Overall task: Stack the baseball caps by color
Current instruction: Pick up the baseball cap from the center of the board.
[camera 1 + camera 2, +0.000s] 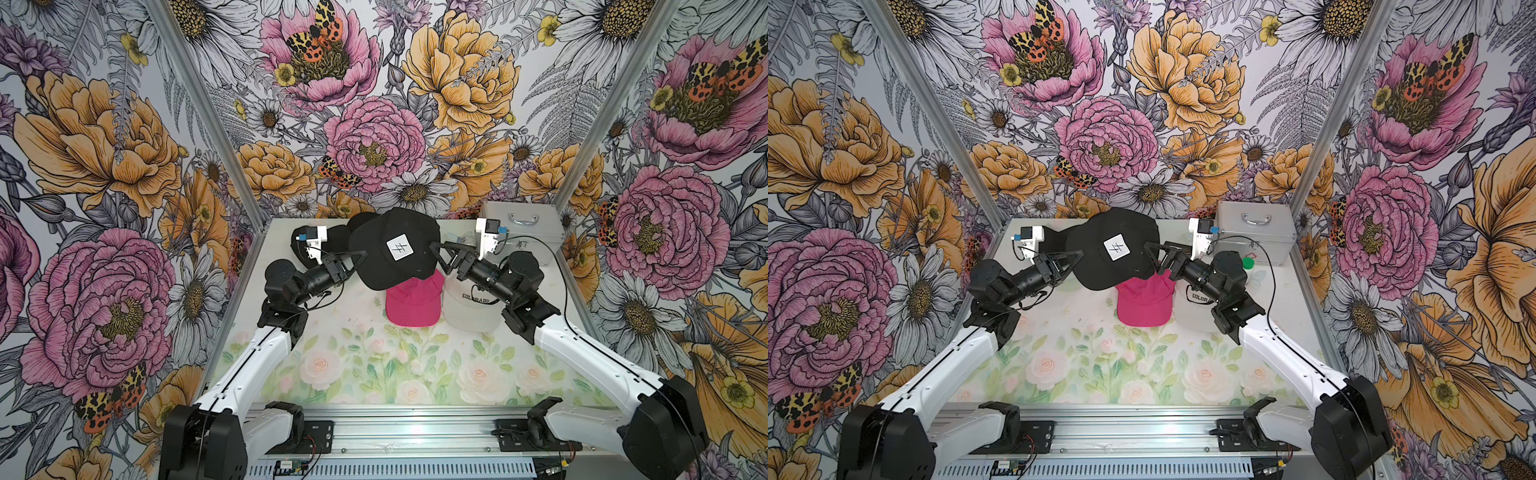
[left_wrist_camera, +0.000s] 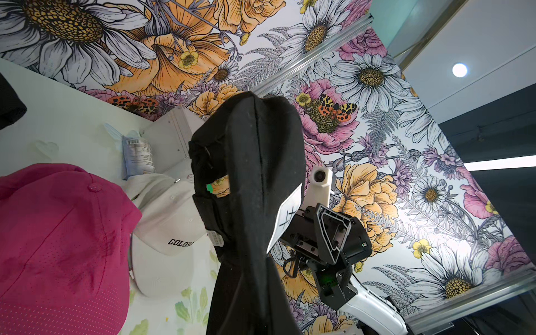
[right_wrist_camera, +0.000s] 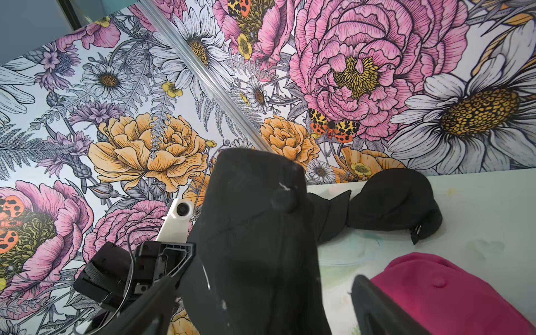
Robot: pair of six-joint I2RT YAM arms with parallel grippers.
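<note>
Both arms come up from the base rail (image 1: pixel 415 436) at 6 o'clock. My left arm (image 1: pixel 249 361) climbs toward 11, bends at the elbow, and the forearm swings in toward 3. My right arm (image 1: pixel 590 357) mirrors it, climbing toward 1 and turning in toward 9. Wrists about level, grippers facing each other across one cap, above the floral table (image 1: pixel 374 374).

Silver case (image 1: pixel 519 232) sits in the far corner at 1 o'clock, behind my right wrist.

Held black cap (image 1: pixel 382 237) hangs between the grippers, at 12 from table centre, and shows clear of the table in both wrist views. Long axis runs about 8 to 2, crown toward 2. Its brim points toward 8, and the cap overlaps the pink cap in both top views. White patch faces up. My left gripper (image 1: pixel 362 254) is clamped tight on its 9 o'clock edge. My right gripper (image 1: pixel 438 258) stands spread wide at the 3 o'clock edge; I can't tell whether either finger touches fabric.

Pink cap (image 1: pixel 411 309) lies at table centre, long axis about 6 to 1, far end hidden under the held cap. Brim end not clear to me.

Cream cap (image 1: pixel 469 316) lies just beside it at 3 o'clock, "COLORADO" readable from 6, brim toward 6, crown partly under my right forearm.

Other black caps (image 1: pixel 361 220) lie at 10 to 11 of the held one, behind my left wrist; their directions are unreadable.

Green-lidded bottle (image 1: pixel 1248 263) stands just in front of the case, mostly hidden by my right arm
</note>
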